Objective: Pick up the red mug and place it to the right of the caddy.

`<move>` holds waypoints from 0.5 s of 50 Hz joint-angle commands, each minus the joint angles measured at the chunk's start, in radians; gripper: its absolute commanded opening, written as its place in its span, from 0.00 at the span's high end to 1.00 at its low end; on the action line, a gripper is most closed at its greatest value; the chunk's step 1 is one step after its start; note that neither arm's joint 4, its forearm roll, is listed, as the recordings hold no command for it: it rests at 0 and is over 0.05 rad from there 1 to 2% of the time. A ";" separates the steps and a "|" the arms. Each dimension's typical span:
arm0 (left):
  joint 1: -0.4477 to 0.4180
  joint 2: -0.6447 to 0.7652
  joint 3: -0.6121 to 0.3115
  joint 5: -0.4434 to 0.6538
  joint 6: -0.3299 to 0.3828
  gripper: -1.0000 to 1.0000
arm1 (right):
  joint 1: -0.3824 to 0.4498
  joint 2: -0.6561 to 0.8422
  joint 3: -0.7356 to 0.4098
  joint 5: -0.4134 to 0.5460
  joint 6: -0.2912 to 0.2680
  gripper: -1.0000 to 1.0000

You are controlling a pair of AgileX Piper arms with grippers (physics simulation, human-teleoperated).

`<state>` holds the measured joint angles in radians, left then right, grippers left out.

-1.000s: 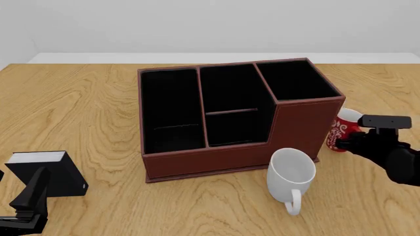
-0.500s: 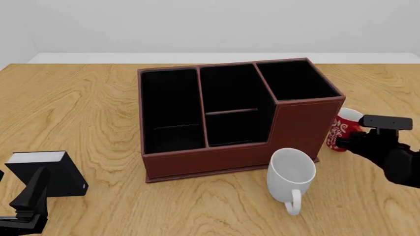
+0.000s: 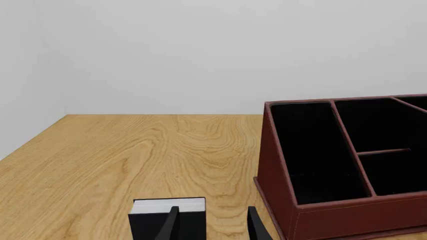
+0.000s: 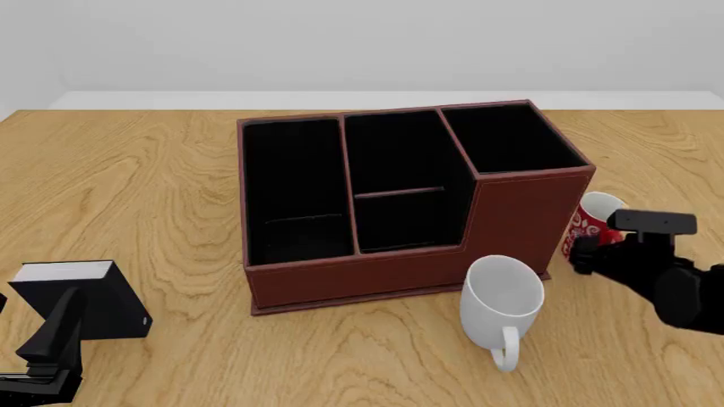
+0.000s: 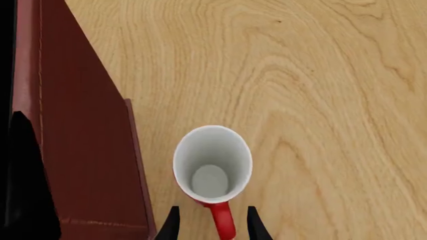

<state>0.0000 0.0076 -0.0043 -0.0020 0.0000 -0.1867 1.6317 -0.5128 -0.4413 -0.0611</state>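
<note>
The right gripper (image 4: pixel 596 244) has slid lower in the front view, drawing back from the red mug (image 4: pixel 592 222). The mug stands upright on the tabletop (image 4: pixel 136 170) just right of the caddy (image 4: pixel 396 199), right of centre. Its handle lies between the right jaws, which are apart. The left gripper (image 3: pixel 210 225) idles with jaws apart near a black box (image 4: pixel 80 297), lower left.

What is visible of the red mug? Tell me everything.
The red mug is small, red outside with white swirls, white inside and empty. It stands upright on the wooden table, just right of the caddy, apparently not touching it. Its red handle lies between the right hand's open fingers, apparently not gripped.
</note>
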 commanded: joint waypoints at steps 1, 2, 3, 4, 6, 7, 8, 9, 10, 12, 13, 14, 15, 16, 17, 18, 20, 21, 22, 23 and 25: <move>0.000 0.000 0.000 0.000 0.000 0.00 | 0.010 0.002 0.020 -0.004 0.015 0.00; 0.000 0.000 0.000 0.000 0.000 0.00 | 0.008 0.000 0.020 -0.002 0.018 0.00; 0.000 0.000 0.000 0.000 0.000 0.00 | 0.010 -0.003 0.022 -0.001 0.017 0.00; 0.000 0.000 0.000 0.000 0.000 0.00 | 0.011 -0.007 0.024 0.000 0.017 0.00; 0.000 0.000 0.000 0.000 0.000 0.00 | 0.010 -0.008 0.025 0.002 0.021 0.00; 0.000 0.000 0.000 0.000 0.000 0.00 | 0.014 -0.011 0.030 0.000 0.019 0.00; 0.000 0.000 0.000 0.000 0.000 0.00 | 0.013 -0.011 0.030 0.000 0.019 0.00; 0.000 0.000 0.000 0.000 0.000 0.00 | 0.011 -0.012 0.032 -0.001 0.020 0.00; 0.000 0.000 0.000 0.000 0.000 0.00 | 0.012 -0.011 0.033 -0.001 0.021 0.00; 0.000 0.000 0.000 0.000 0.000 0.00 | 0.009 -0.013 0.036 -0.003 0.020 0.00; 0.000 0.000 0.000 0.000 0.000 0.00 | 0.006 -0.011 0.036 -0.003 0.022 0.00; 0.000 0.000 0.000 0.000 0.000 0.00 | 0.004 -0.014 0.040 -0.006 0.017 0.00; 0.000 0.000 0.000 0.000 0.000 0.00 | 0.003 -0.014 0.041 -0.006 0.019 0.00; 0.000 0.000 0.000 0.000 0.000 0.00 | 0.003 -0.014 0.043 -0.007 0.020 0.00; 0.000 0.000 0.000 0.000 0.000 0.00 | 0.003 -0.015 0.045 -0.008 0.019 0.00; 0.000 0.000 0.000 0.000 0.000 0.00 | 0.000 -0.015 0.046 -0.010 0.018 0.00; 0.000 0.000 0.000 0.000 0.000 0.00 | -0.001 -0.017 0.050 -0.012 0.017 0.00; 0.000 0.000 0.000 0.000 0.000 0.00 | -0.005 -0.016 0.049 -0.011 0.018 0.00; 0.000 0.000 0.000 0.000 0.000 0.00 | -0.005 -0.017 0.049 -0.010 0.021 0.00; 0.000 0.000 0.000 0.000 0.000 0.00 | -0.005 -0.019 0.051 -0.010 0.021 0.00; 0.000 0.000 0.000 0.000 0.000 0.00 | -0.005 -0.024 0.055 -0.011 0.023 0.00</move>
<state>0.0000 0.0076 -0.0043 -0.0020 0.0000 -0.1860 1.6173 -0.4716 -0.4485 -0.0430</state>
